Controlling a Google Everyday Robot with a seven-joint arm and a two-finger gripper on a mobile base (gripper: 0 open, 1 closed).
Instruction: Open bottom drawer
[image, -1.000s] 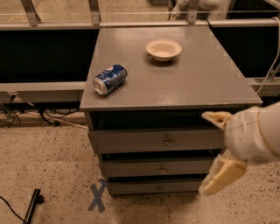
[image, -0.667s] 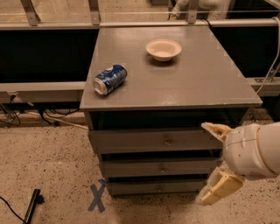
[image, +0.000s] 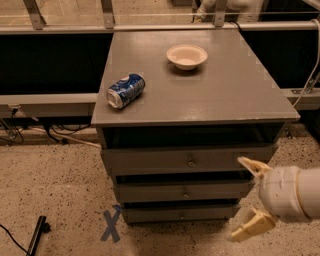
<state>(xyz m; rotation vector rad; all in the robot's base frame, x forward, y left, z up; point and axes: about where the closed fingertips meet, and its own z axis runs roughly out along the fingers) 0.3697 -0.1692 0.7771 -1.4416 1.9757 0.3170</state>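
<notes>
The hand (image: 236, 199), at lower right, has two cream, tapered fingers (image: 252, 226) set wide apart. Its wrist (image: 292, 194) is a white cylinder.

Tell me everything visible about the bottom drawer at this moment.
The bottom drawer is the lowest and thinnest of three grey fronts that look like painted wood, with a tiny metal centre knob. It looks shut: the front is level, with only a dark gap above and no interior showing. It sits just above the speckled floor. The open gripper hangs by its right end, not visibly touching it.
</notes>
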